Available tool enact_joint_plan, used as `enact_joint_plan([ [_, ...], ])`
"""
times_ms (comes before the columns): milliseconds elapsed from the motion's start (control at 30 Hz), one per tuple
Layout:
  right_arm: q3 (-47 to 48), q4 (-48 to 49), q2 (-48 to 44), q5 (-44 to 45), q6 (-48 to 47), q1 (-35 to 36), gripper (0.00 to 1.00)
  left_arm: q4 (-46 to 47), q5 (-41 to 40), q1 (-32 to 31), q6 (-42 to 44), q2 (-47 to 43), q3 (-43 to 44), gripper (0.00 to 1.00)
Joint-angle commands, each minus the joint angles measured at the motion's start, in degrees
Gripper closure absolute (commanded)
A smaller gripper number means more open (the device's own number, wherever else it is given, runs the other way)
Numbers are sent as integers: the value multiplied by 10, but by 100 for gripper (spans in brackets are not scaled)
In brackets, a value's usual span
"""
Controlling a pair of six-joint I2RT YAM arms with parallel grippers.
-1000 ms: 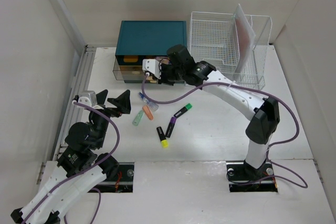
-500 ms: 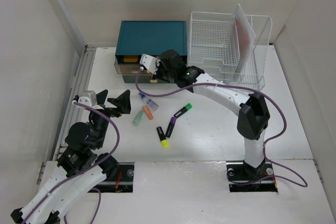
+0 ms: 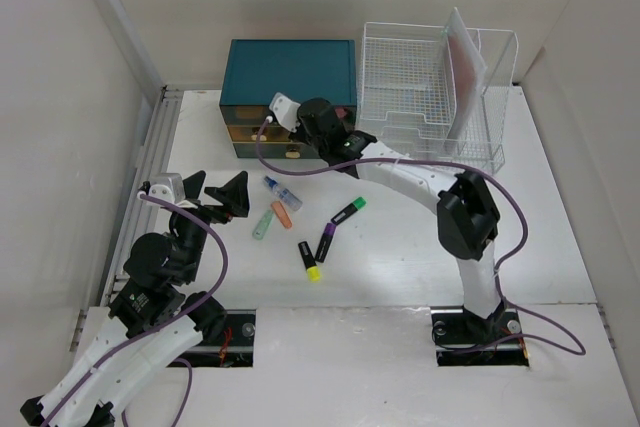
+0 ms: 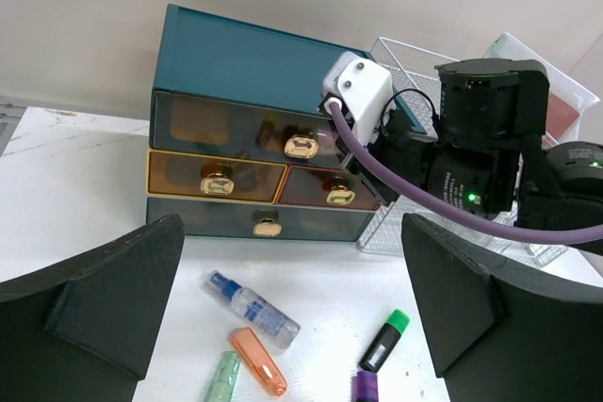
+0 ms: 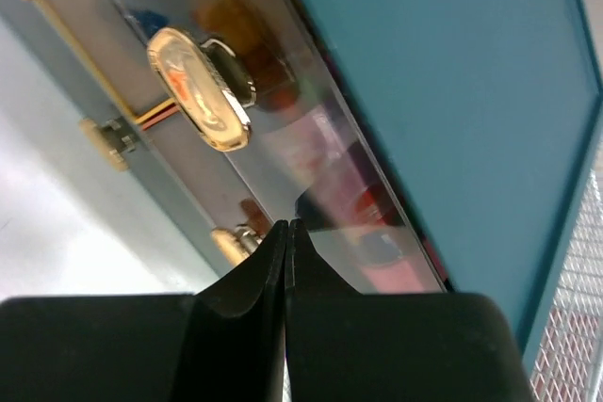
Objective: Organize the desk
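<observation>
Since a second ago the right arm has swung in toward the drawer box [image 3: 290,67], and the drawer that stood pulled out now sits flush with its neighbours. The right gripper [image 5: 286,233] has its fingers pressed together on nothing, tips right at the smoky front of the top drawer, just beside its gold knob [image 5: 200,91]; whether they touch the front I cannot tell. The left gripper [image 3: 218,194] hangs with its jaws spread wide and empty, above the left part of the desk [image 3: 420,247] and facing the loose items.

The desk is the white top everything rests on, running from the arm bases to the drawer box and the wire rack [image 3: 400,77] at the back. I judge it heavy, stiff and fixed, so nothing to grasp; the work is done on what lies upon it. Its surface looks smooth and hard, so round pens are likely to roll or skid if nudged.

A small spray bottle [image 3: 283,192], an orange marker [image 3: 283,214], a pale green marker [image 3: 263,224] and three highlighters capped green [image 3: 348,211], purple [image 3: 326,243] and yellow [image 3: 309,260] lie near the middle. All look light and rigid; each is best pinched across the middle of its barrel, from above. Drawers are best pulled by their knobs.
</observation>
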Motion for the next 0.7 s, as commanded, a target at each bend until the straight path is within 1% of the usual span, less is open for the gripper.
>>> enact_joint_plan([
  [0,28,80,5,71,9,-2,100,16,0,-1,7,-2,4,0],
  [100,23,100,5,82,3,-2,100,16,0,-1,7,-2,4,0],
  [200,-3,93,-18,53,3,3,100,16,0,-1,7,-2,4,0],
  [233,-12,82,-31,6,3,11,100,16,0,-1,7,-2,4,0],
  [267,-23,71,-47,-23,3,11,100,16,0,-1,7,-2,-1,0],
  [333,-46,8,-95,-104,3,16,100,16,0,-1,7,-2,-1,0],
  [367,-52,-11,-111,-178,3,16,100,16,0,-1,7,-2,-1,0],
  [433,-75,-45,-158,-231,18,16,100,16,-5,-1,7,5,-1,0],
  [467,-84,-45,-175,-264,25,16,93,22,-13,-1,0,16,-1,0],
  [500,-93,-53,-192,-278,25,16,77,22,-20,-1,-15,25,-1,0],
  [533,-113,-53,-210,-283,32,16,27,22,-26,4,-27,47,-1,2],
  [567,-121,-66,-246,-296,39,16,0,29,-26,10,-46,77,-1,4],
  [600,-122,-66,-263,-309,39,5,0,30,-26,10,-46,77,-1,4],
  [633,-122,-89,-279,-321,39,-4,0,30,-19,10,-62,115,-1,9],
  [667,-115,-101,-306,-332,46,-17,0,30,-8,30,-89,135,4,12],
])
